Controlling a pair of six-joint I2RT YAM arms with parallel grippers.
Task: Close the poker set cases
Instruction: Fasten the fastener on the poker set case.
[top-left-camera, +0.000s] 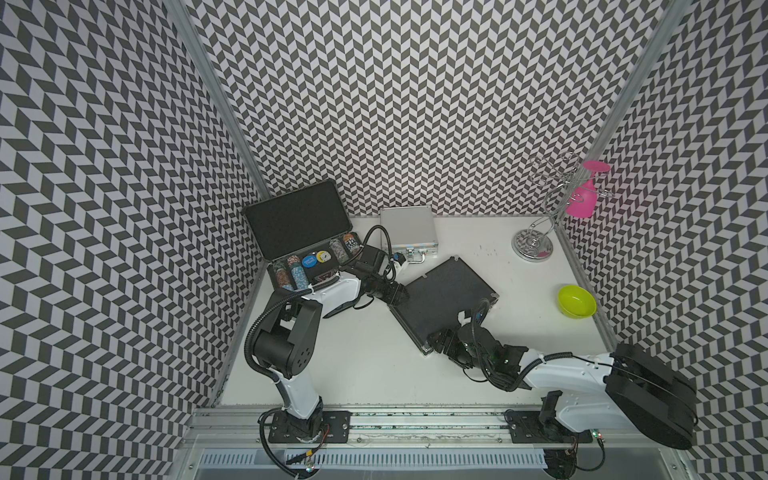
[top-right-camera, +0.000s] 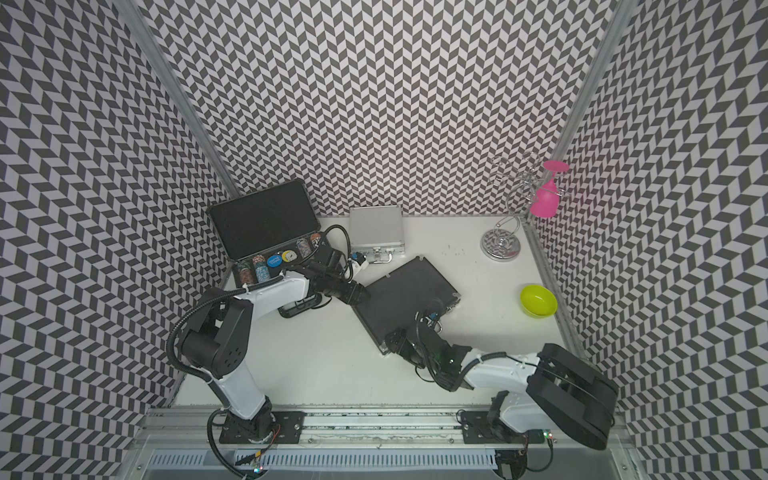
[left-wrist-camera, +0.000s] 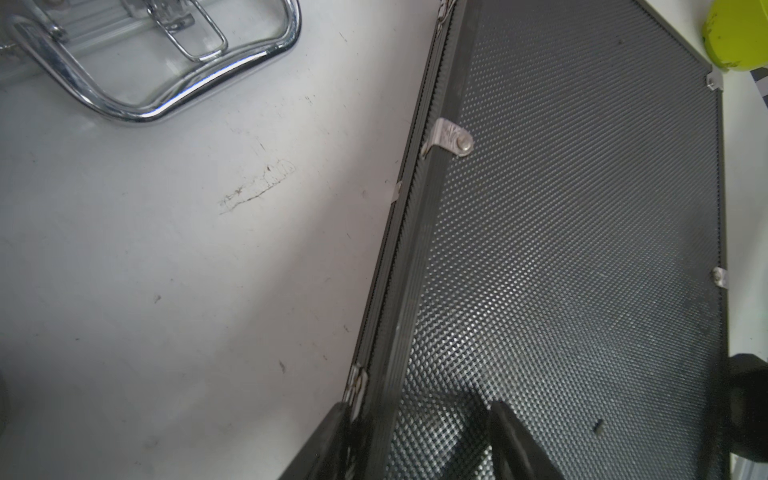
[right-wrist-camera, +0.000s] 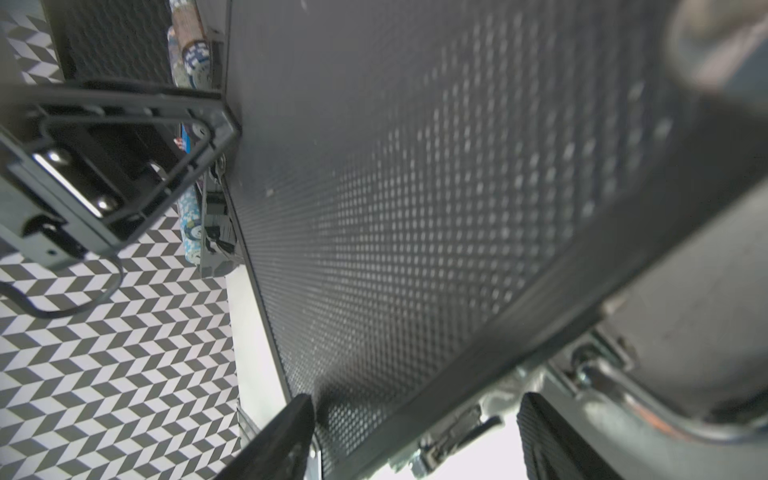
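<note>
Mid black case (top-left-camera: 444, 299) lies flat in the mid of the white desk (top-left-camera: 374, 374). It is turned at a slant & its lid is down. L tool (top-left-camera: 398, 293) is at the case's far-left edge. Its jaws stand partway apart w/ that edge btw them: one of the fingers (left-wrist-camera: 515, 436) is over the lid, the other is by the side wall. It grips nothing. R tool (top-left-camera: 437, 338) is at the case's near corner. Its jaws are wide, w/ the case's edge & a silver fitting (right-wrist-camera: 449, 428) btw them, not squeezed.

Small silver case (top-left-camera: 408, 227) is shut, at the back of the desk, just behind the mid case. Its shiny handle (left-wrist-camera: 166, 83) points to the front. Big black case (top-left-camera: 297, 216) sits back left w/ its lid standing up, open, & poker chips (top-left-camera: 295, 266) in rows inside.

Green bowl (top-left-camera: 577, 301) sits at the R side. Pink glass (top-left-camera: 582, 199) hangs upside down on a wire rack (top-left-camera: 536, 245), back R.
</note>
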